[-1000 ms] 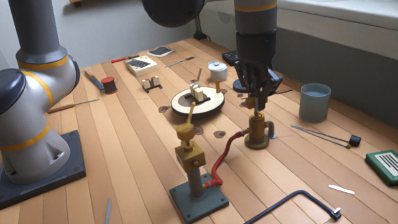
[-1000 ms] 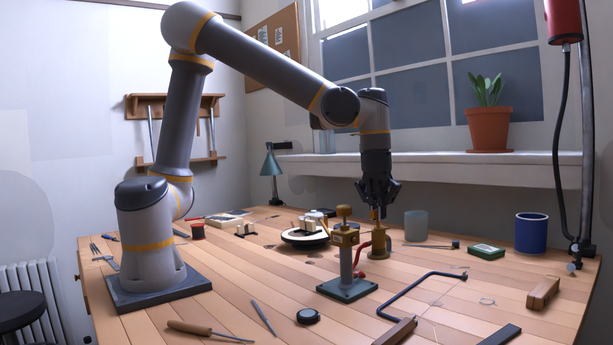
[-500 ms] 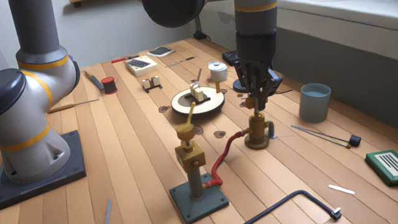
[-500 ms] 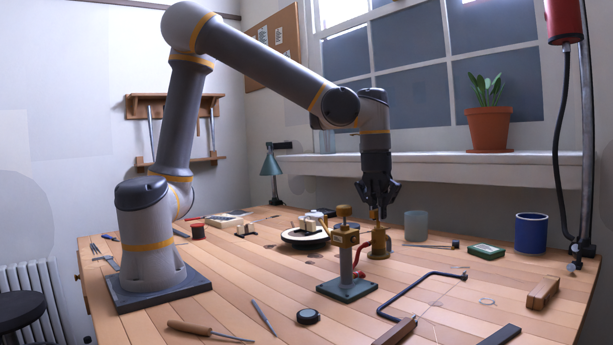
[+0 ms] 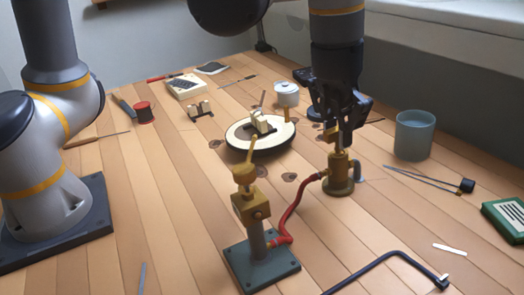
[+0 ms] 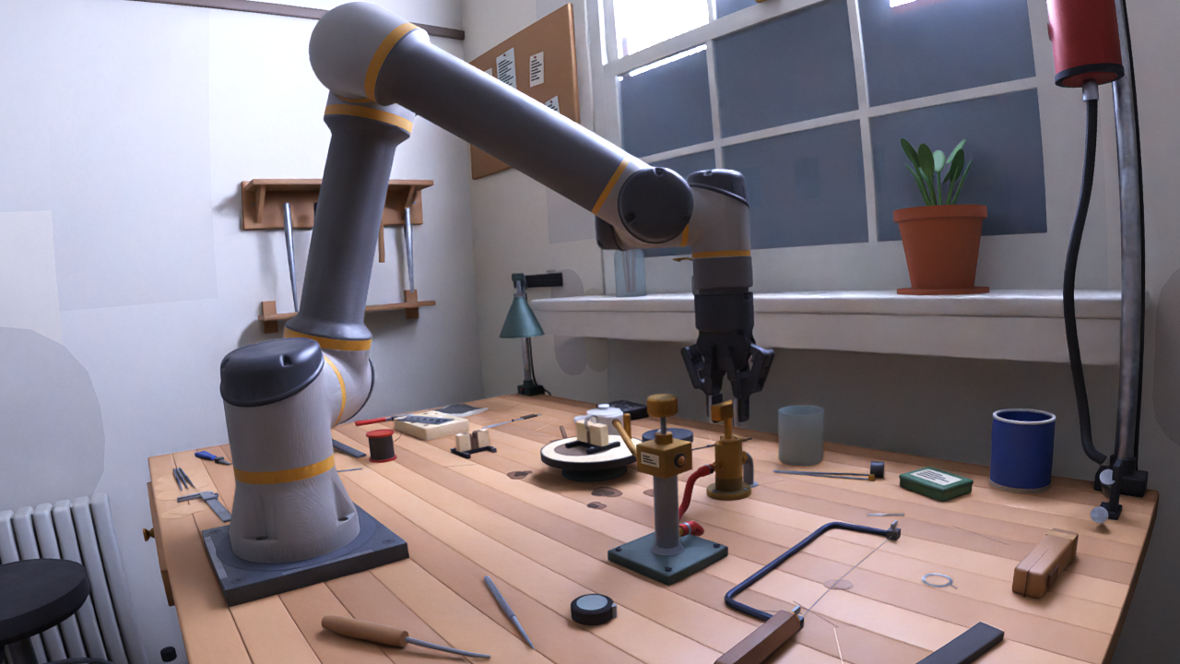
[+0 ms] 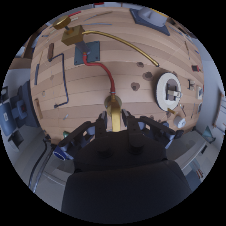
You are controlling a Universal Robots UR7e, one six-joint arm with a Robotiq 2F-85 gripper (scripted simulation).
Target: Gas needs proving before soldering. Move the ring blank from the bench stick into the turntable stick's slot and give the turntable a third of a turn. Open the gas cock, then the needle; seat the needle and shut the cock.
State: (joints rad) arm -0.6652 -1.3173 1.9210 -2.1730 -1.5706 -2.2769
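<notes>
A red hose (image 5: 295, 198) joins the brass gas cock (image 5: 338, 170) to the torch stand (image 5: 250, 213), which carries a round brass needle knob (image 5: 244, 171) and a curved brass nozzle. The nozzle points at the round turntable (image 5: 260, 133). The ring blank (image 7: 178, 94) sits in the slotted stick (image 5: 259, 122) on the turntable. The bench stick (image 5: 199, 110) stands empty behind it. The cock's flat brass handle (image 7: 115, 119) rises on top of the cock body. My gripper (image 5: 336, 133) hangs straight above the cock, its fingers either side of that handle. The gripper is open and holds nothing.
Behind the work runs a wall under a window sill. A grey cup (image 5: 414, 134) stands right of the cock and a white lidded pot (image 5: 286, 93) behind the turntable. Tweezers (image 5: 428, 179), a green tin (image 5: 505, 218) and a saw frame (image 5: 389, 270) lie on the near right. The arm's base (image 5: 45, 192) fills the left.
</notes>
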